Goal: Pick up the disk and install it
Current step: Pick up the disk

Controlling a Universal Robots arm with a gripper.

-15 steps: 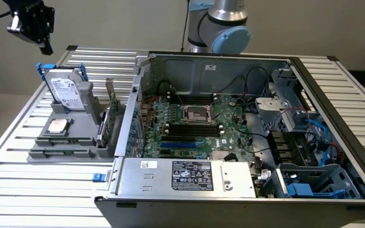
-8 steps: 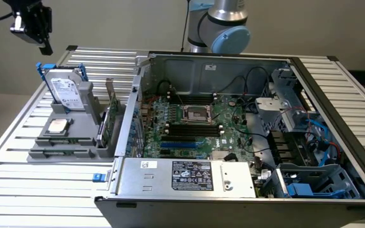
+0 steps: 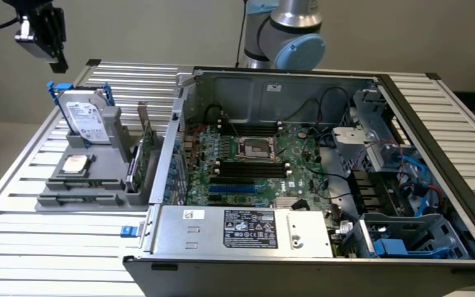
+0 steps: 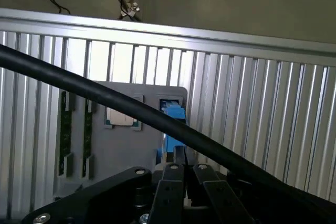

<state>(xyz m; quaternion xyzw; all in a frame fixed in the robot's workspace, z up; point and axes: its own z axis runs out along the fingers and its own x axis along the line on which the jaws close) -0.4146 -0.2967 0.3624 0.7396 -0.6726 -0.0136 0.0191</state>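
Exterior view, gripper [image 3: 44,34] hanging just above the disk [image 3: 85,117], a little apart, disk upright in a grey holder [image 3: 97,185] on the table [image 3: 23,247], at the exterior view's left of the open computer case [image 3: 303,247], wrist view, gripper [image 4: 185,179] narrow, holding nothing, disk's blue frame [image 4: 172,113] beyond it.

Open air lies between the end effector [image 3: 54,57] and the upright disk [image 3: 83,117] below; to the exterior view's right of the disk, a green circuit card [image 3: 148,151] and the computer case wall [image 3: 174,139] stand close; cables [image 3: 412,176] crowd the case's right end.
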